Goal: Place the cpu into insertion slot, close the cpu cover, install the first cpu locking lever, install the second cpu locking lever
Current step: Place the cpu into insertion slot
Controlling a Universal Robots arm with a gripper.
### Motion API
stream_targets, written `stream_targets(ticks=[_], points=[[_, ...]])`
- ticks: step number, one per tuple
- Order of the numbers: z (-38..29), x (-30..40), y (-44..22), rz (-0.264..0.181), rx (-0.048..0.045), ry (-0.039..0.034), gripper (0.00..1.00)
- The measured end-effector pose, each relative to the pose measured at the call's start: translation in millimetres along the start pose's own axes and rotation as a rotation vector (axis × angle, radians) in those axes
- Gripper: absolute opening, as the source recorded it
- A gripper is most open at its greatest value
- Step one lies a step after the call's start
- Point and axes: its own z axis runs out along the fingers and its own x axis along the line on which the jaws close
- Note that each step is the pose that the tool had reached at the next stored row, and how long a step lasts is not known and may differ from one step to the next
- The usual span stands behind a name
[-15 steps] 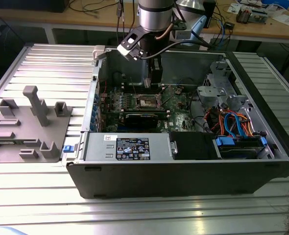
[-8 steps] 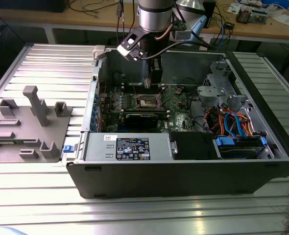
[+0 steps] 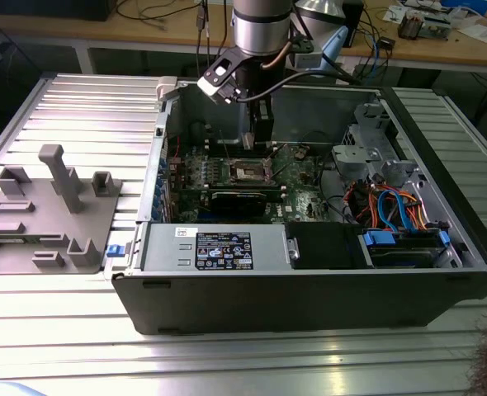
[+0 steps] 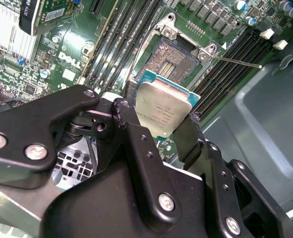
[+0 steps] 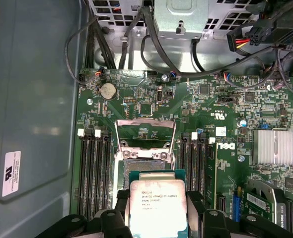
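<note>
The fingers [image 4: 136, 144] were closed on two opposite edges of the cpu [image 4: 164, 111], holding it flat with its metal top up, probably so it could go down level into the slot [image 4: 174, 59]. The slot lay open just beyond and below the fingertips, and the cpu appeared to hang clear of it. The cover [image 5: 146, 121] stood tilted up past the slot, away from the fingers, leaving the way in free.

Exterior view: elevated and set back, looking down across the desk [image 3: 62, 363] into the open computer case [image 3: 309, 305]. Both wrist views: close above the motherboard [image 5: 226, 99], looking past the claw [image 4: 159, 114] at differing angles; shared ground is the cpu [image 5: 158, 203] and the insertion slot [image 4: 174, 59].
</note>
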Motion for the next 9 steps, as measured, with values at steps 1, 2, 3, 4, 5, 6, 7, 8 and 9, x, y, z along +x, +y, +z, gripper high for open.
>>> stream_targets(ticks=[1,2,3,4,5,6,7,8,9], points=[[0.1,0.0,0.0,0.0,0.0,0.0,0.54],[0.2,0.0,0.0,0.0,0.0,0.0001,0.54],[0.5,0.0,0.0,0.0,0.0,0.0001,0.54],[0.8,0.0,-0.1,0.0,0.0,0.0,0.54],[1.0,0.0,-0.1,0.0,0.0,0.0001,0.54],[1.2,0.0,-0.1,0.0,0.0,0.0,0.54],[1.5,0.0,-0.1,0.0,0.0,0.0001,0.54],[1.6,0.0,-0.1,0.0,0.0,0.0,0.54],[1.7,0.0,-0.1,0.0,0.0,0.0,0.54]])
